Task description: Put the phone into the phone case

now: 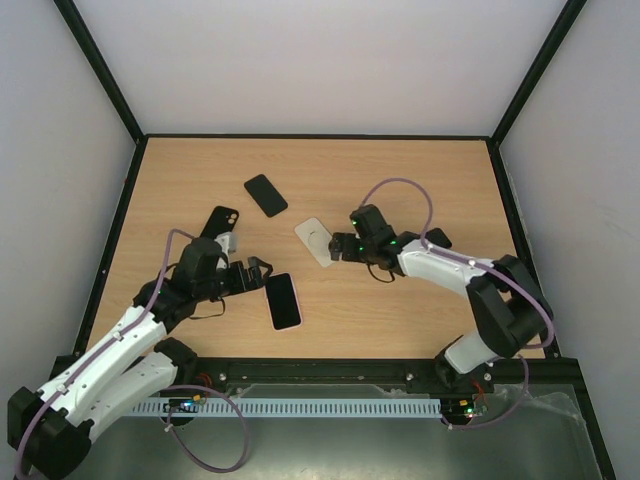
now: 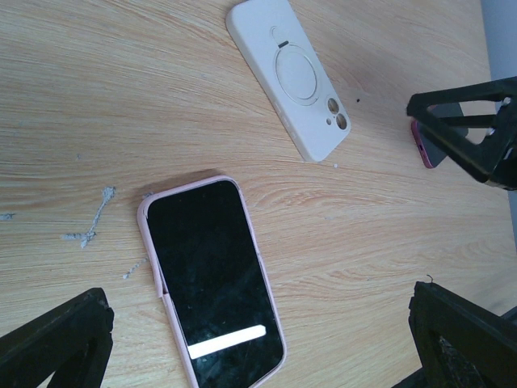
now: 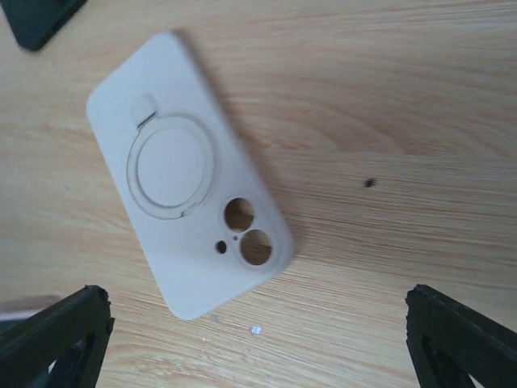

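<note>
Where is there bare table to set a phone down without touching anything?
Bare: the far strip of the table behind the black phone, widest toward the right corner; the near wood between the pink-cased phone and the right arm. Crowded: the middle, with white case, black case, left hand and right hand.

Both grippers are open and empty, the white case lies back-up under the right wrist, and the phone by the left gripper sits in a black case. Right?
Not quite. The phone sits in a pink case, not a black one; the left wrist view shows the pink rim around the dark screen. The rest stands: left gripper and right gripper open and empty, white case back-up.
</note>
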Motion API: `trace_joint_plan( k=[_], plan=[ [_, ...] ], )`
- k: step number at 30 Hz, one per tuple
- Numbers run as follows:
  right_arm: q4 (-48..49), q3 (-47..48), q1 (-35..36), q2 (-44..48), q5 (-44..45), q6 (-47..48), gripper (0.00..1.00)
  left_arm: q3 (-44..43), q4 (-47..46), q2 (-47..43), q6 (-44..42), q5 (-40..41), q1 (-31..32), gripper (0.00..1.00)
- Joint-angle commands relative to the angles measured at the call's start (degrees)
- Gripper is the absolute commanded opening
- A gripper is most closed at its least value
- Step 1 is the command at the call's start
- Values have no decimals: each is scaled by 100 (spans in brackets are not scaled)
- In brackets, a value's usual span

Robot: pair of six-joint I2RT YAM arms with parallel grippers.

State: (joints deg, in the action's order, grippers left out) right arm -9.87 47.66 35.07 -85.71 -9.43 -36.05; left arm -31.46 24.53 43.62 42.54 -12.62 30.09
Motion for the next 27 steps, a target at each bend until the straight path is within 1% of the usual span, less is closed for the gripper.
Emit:
trace_joint_plan(
  k=[1, 5, 11, 18, 22, 25, 27],
  plan=[
    [224, 289, 272, -560, 169, 746, 99, -160, -26, -106, 91, -65, -30, 100],
    [49, 586, 511, -962, 671, 1010, 98, -178, 86, -188, 97, -4, -32, 99],
    [-50, 932, 681, -1438, 734, 1258, 98, -238, 322, -336, 120, 133, -29, 99],
    [-122, 1266, 923, -2050, 636, 1564, 98, -128, 278, -446, 216, 54, -31, 99],
    [-376, 1496, 1131, -2388, 976, 1640, 98, -72, 293, -420, 196, -21, -29, 99],
    [-424, 1473, 1187, -2414, 1108, 1609, 99, -81, 370, -436, 184, -12, -29, 99],
    [-396, 1399, 1192, -2322, 1071, 1564, 96, -77, 378, -480, 209, -33, -29, 99]
  ],
)
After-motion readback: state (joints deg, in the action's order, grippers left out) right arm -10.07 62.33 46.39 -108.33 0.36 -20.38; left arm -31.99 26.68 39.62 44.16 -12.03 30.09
